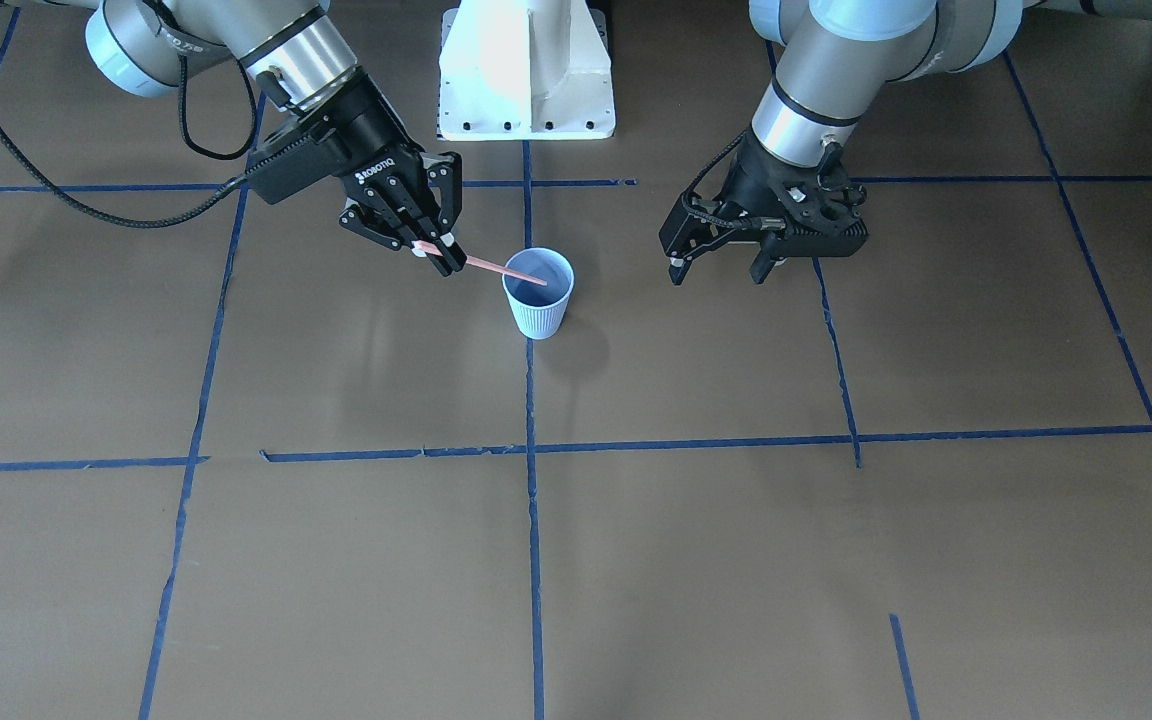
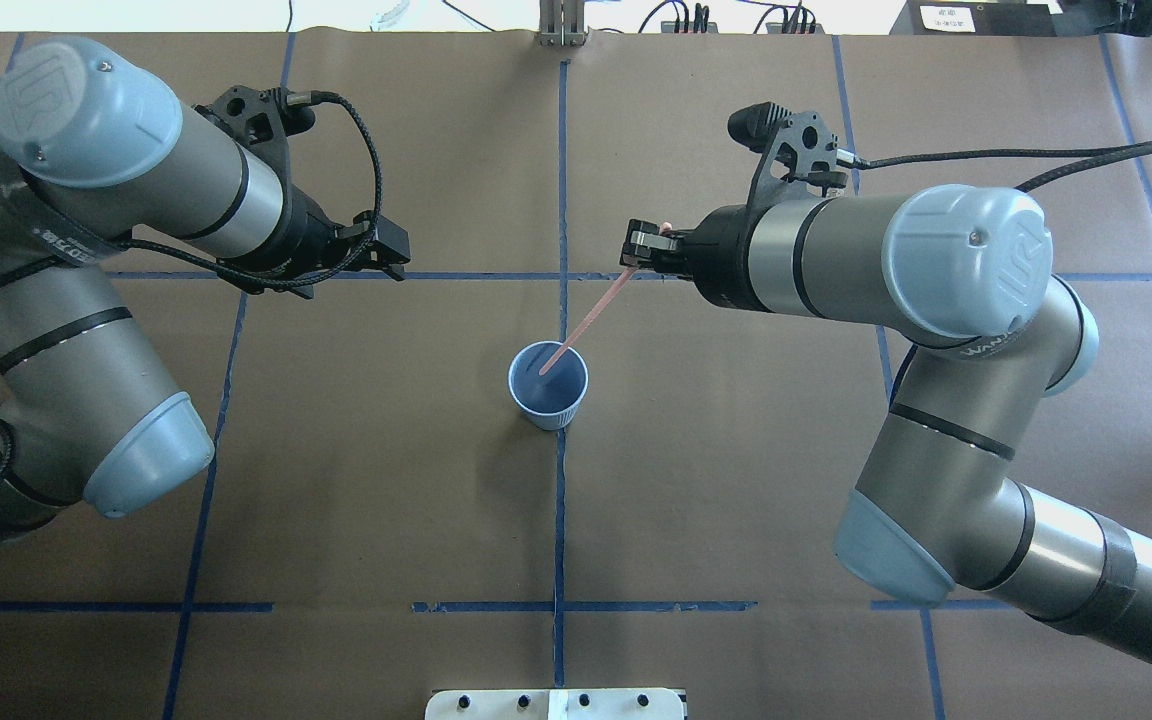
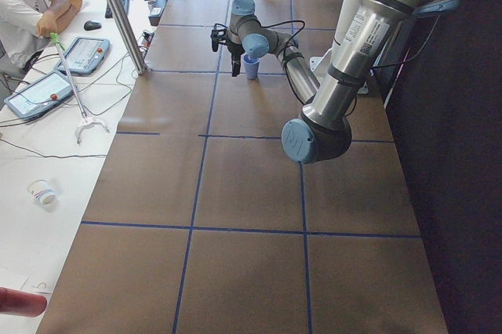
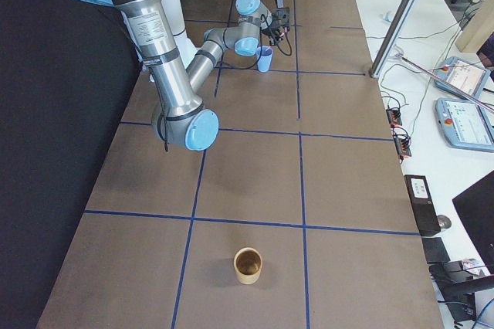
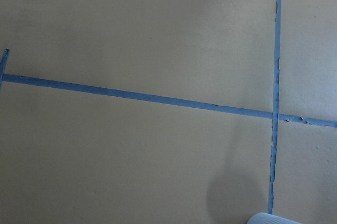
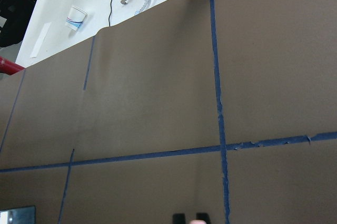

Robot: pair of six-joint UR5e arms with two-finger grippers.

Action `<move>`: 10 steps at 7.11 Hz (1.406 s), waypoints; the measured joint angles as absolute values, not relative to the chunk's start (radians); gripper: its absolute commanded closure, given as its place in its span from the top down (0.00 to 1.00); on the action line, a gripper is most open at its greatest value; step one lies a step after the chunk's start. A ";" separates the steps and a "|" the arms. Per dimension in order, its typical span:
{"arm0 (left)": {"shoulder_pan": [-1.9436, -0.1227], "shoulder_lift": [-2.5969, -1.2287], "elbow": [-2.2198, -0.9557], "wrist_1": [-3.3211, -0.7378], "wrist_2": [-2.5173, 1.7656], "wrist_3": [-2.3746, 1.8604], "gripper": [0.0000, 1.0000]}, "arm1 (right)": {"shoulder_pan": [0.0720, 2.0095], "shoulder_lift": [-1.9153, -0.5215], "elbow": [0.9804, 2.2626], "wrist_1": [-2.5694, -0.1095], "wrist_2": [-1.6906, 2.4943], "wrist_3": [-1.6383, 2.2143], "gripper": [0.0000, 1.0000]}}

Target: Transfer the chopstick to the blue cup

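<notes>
Nearly done: the right tool (image 1: 441,255), at one o'clock of the blue cup (image 1: 538,293) from overhead, pinches the chopstick (image 1: 496,268), its tip seemingly inside the cup; release not yet done. The left tool (image 1: 721,262) gapes empty.

Likely robotics lab: blue-taped grid table (image 2: 736,480), teach pendants (image 3: 85,55) on side bench (image 3: 47,224), seated person (image 3: 23,16).

One chopstick (image 1: 496,268), one blue cup (image 1: 538,310), one brown cup (image 4: 248,266), one white cup (image 3: 43,191).
</notes>
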State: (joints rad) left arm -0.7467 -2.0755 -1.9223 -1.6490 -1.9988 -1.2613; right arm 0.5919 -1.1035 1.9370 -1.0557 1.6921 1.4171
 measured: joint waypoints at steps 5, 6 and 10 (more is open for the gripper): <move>-0.746 -2.075 -1.921 -1.668 -2.000 -1.266 1.00 | 0.541 -1.082 1.958 -1.213 1.671 1.420 1.00; -0.746 -2.075 -1.920 -1.671 -2.000 -1.267 1.00 | 0.537 -1.073 1.964 -1.247 1.670 1.421 1.00; -0.797 -2.013 -1.921 -1.671 -2.005 -1.111 1.00 | 0.714 -1.152 1.977 -1.315 1.912 1.319 1.00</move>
State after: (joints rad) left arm -0.7970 -2.0128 -1.9215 -1.6707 -2.0049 -1.1112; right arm 0.7145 -1.1516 1.9772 -1.3151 1.9124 1.3190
